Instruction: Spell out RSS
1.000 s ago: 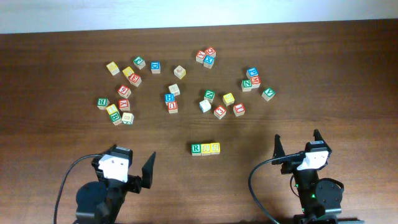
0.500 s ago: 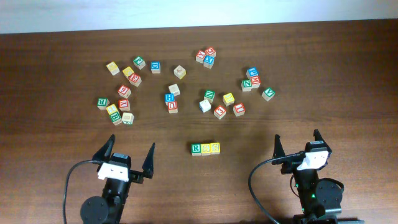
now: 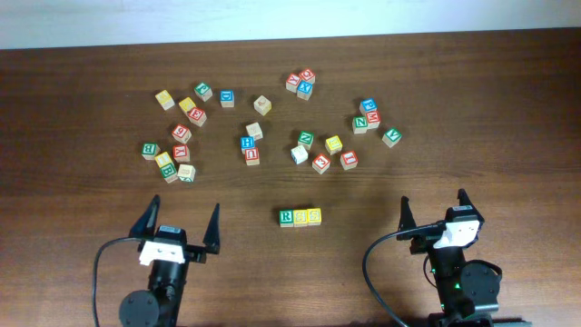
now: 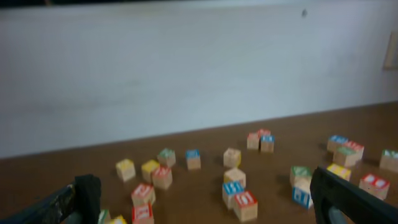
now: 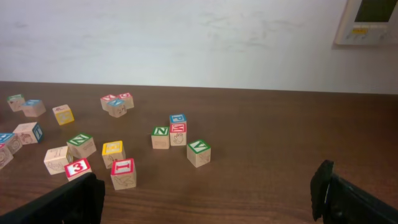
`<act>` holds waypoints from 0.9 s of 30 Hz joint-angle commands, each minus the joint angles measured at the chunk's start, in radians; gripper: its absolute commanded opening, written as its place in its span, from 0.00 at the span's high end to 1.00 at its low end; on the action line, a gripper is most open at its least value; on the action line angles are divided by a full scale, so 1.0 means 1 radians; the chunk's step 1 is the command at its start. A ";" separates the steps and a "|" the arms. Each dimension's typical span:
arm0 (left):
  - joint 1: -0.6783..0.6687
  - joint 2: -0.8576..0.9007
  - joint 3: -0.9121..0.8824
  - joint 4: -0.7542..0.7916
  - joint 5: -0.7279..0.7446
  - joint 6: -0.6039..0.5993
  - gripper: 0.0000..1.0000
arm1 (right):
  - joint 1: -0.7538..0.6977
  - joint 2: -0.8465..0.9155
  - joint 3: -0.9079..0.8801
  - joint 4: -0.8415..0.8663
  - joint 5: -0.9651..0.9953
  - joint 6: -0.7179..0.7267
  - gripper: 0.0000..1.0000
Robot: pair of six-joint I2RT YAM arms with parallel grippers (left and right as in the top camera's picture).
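Note:
Three letter cubes stand side by side in a row near the table's front centre in the overhead view: the green R cube (image 3: pixel 287 217) on the left, then two yellow-faced cubes (image 3: pixel 301 217) (image 3: pixel 314 216). My left gripper (image 3: pixel 182 221) is open and empty, left of the row and apart from it. My right gripper (image 3: pixel 435 212) is open and empty, right of the row. The row is out of both wrist views. The left wrist view is blurred; its fingers (image 4: pixel 84 193) frame scattered cubes.
Several other letter cubes lie scattered across the far half of the table: a left cluster (image 3: pixel 180 134), a centre group (image 3: pixel 251 143), three at the back (image 3: pixel 300 83) and a right group (image 3: pixel 368 116). A green N cube (image 5: pixel 160 137) and a green V cube (image 5: pixel 198 152) show in the right wrist view.
My left arm has swung and straightened so its open gripper now points up the table, shifted left. The right arm and the cubes have not moved.

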 commanded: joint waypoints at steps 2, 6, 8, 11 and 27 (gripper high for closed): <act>0.006 -0.010 -0.008 -0.099 -0.079 -0.090 0.01 | -0.006 -0.010 -0.005 -0.005 0.005 0.011 0.02; 0.006 -0.010 -0.008 -0.173 -0.091 -0.110 0.01 | -0.006 -0.010 -0.005 -0.005 0.005 0.012 0.02; 0.006 -0.010 -0.008 -0.174 -0.092 -0.109 0.01 | -0.006 -0.010 -0.005 -0.005 0.005 0.012 0.02; 0.006 -0.010 -0.008 -0.174 -0.091 -0.109 0.01 | -0.006 -0.010 -0.005 -0.005 0.005 0.011 0.02; 0.006 -0.010 -0.008 -0.172 -0.106 -0.092 0.01 | -0.006 -0.010 -0.005 -0.005 0.005 0.011 0.02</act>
